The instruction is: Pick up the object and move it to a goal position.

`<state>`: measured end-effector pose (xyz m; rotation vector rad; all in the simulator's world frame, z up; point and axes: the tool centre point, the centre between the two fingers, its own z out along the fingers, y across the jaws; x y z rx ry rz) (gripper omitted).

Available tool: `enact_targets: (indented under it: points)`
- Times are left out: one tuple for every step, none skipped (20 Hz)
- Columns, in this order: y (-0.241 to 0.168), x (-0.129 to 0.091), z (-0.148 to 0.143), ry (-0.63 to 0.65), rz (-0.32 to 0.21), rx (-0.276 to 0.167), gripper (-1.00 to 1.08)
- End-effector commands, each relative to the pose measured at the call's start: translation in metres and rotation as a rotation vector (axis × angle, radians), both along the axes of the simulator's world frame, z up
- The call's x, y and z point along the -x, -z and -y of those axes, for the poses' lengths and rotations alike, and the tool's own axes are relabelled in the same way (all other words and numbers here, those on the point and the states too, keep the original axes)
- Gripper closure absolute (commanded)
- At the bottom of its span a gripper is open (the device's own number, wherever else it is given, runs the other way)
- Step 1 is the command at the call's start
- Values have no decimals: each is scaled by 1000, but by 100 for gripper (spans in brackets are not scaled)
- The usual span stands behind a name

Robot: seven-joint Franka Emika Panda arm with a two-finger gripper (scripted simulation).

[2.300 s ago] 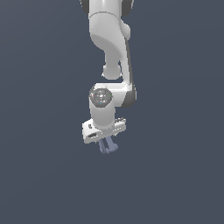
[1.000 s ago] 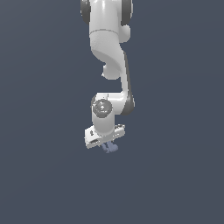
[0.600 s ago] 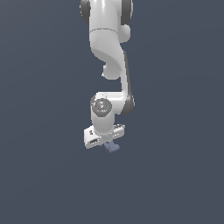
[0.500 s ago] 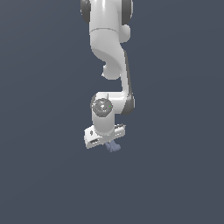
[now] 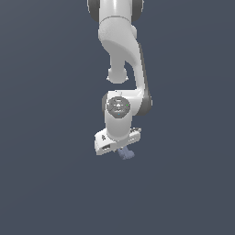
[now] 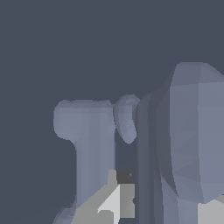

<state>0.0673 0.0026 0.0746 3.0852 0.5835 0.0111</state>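
Pale blue-grey, the object [image 5: 125, 154] pokes out just under my gripper [image 5: 120, 150], low in the centre of the exterior view. In the wrist view it fills the lower and right part of the frame, with my fingers [image 6: 114, 205] pressed against it on either side, so I judge my pincer nearly closed and gripping it. Its long axis seems to run straight down from my palm, though ridges blur this. No goal marker is visible, so I cannot tell the direction.
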Motion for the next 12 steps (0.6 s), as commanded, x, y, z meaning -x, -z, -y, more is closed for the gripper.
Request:
enact_targets:
  points:
    - [-19,-6,-14,-1,0,0,108]
    - [-26,-9,-20,0,0,0,108]
    - [-34,-12,-27,0,0,0,108]
    - [-42,-15,-33,0,-1,0,108]
    - [-50,-17,-39,0,-2,0,108]
    - [-58,-20,-45,0,-2,0,108]
    - [-66,-23,-51,0,-3,0,108]
    - [-74,-26,-57,0,-3,0,108]
    - [-82,-29,-63,0,-3,0,108]
    - [-90,-32,-70,0,-3,0,108]
    - [-98,-35,-76,0,-4,0,108]
    - [-105,-38,-81,0,-5,0,108]
